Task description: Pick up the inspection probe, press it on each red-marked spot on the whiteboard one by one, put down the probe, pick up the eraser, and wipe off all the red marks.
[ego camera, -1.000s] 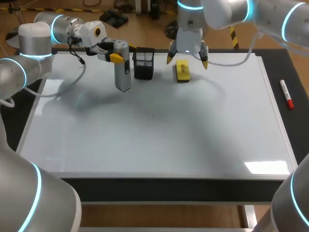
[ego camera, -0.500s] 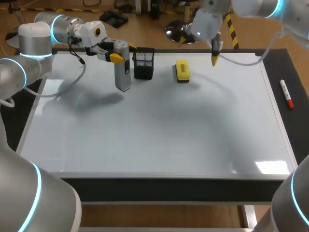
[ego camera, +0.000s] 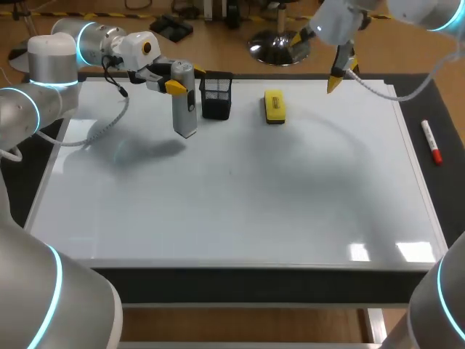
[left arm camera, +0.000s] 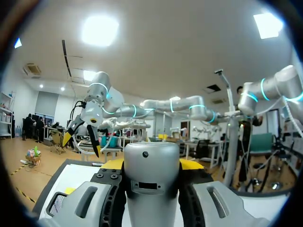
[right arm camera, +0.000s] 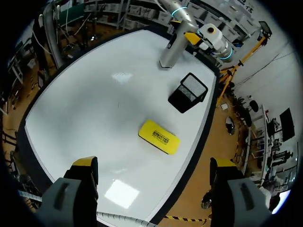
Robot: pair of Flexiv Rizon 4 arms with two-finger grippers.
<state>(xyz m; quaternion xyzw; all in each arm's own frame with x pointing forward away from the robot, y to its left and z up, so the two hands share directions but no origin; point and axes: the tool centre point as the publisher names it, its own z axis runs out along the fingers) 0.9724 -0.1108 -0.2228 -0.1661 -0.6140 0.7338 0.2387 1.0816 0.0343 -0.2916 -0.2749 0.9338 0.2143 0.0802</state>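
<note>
The grey inspection probe (ego camera: 185, 103) hangs upright over the far left of the whiteboard (ego camera: 232, 196), with my left gripper (ego camera: 186, 78) shut on its top. In the left wrist view the probe (left arm camera: 151, 170) fills the space between the fingers. The yellow eraser (ego camera: 275, 106) lies flat at the board's far middle. My right gripper (ego camera: 327, 62) is raised over the board's far right part, open and holding nothing. From the right wrist, the eraser (right arm camera: 159, 136) lies on the board ahead of the open gripper (right arm camera: 153, 163), and the probe (right arm camera: 170, 49) stands further off. I see no red marks on the board.
A black mesh cup (ego camera: 216, 96) stands just right of the probe, close to it. A red-capped marker (ego camera: 431, 142) lies on the dark table right of the board. From the right wrist the mesh cup (right arm camera: 188, 92) sits between eraser and probe.
My right gripper has lifted away from above the eraser and swung right, still just inside the board's far edge. The left arm and the probe have stayed put.
</note>
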